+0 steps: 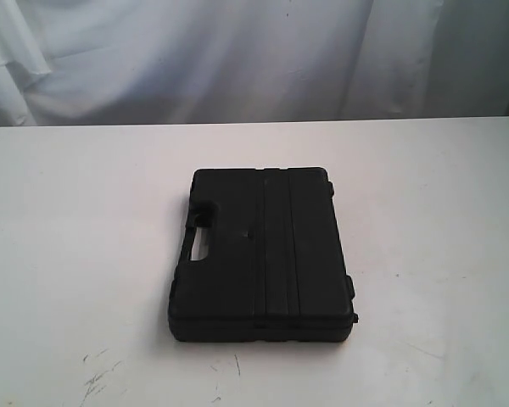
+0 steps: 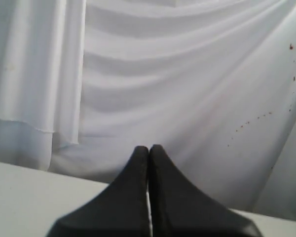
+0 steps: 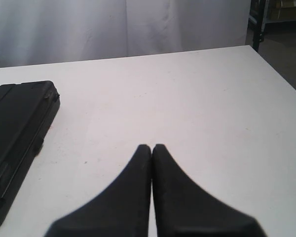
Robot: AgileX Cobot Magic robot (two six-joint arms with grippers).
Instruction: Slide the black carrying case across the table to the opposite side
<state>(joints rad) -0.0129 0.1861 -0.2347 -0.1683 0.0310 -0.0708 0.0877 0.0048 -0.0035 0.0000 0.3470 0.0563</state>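
**Resting flat mid-table: black carrying case (image 1: 263, 254), both grippers closed and clear of it**

(a) L side, wrist view. The left gripper (image 2: 149, 148) has its two dark fingers (image 2: 130, 197) pressed together tip to tip, w/ only a hairline seam btwn them and nothing pinched. Beneath the fingers runs a strip of the white table (image 2: 29, 192). Beyond the tips is the table's far edge, then a white draped curtain (image 2: 187, 89) w/ a few small reddish specks off to one side.

(b) Centre, ext. view. The case lies flat, lid up and closed, approx. mid-table and well apart from every table edge in view. The handle cut-out (image 1: 195, 244) is on its L edge, and small latches (image 1: 350, 288) are on its R edge. Raised ribs (image 1: 276, 246) run front to back along the lid. Faint dark scuffs (image 1: 97, 377) mark the tabletop nearer the camera than the case's near L corner. The curtain hangs behind the far edge.

(c) R side, wrist view. The right gripper (image 3: 152, 146) is likewise closed, its fingers (image 3: 182, 197) shut against each other along their full visible length and holding nothing. Bare tabletop lies directly under and ahead of the tips. The case's latch-side edge and one corner show ahead of the tips and off to one side. The case is well apart from the fingers, w/ no contact. Straight past the tips come the far edge and the curtain. Off to the fingers' other side is the table's side edge, w/ dark floor (image 3: 286, 54) and a dark frame (image 3: 259, 24) beyond it.
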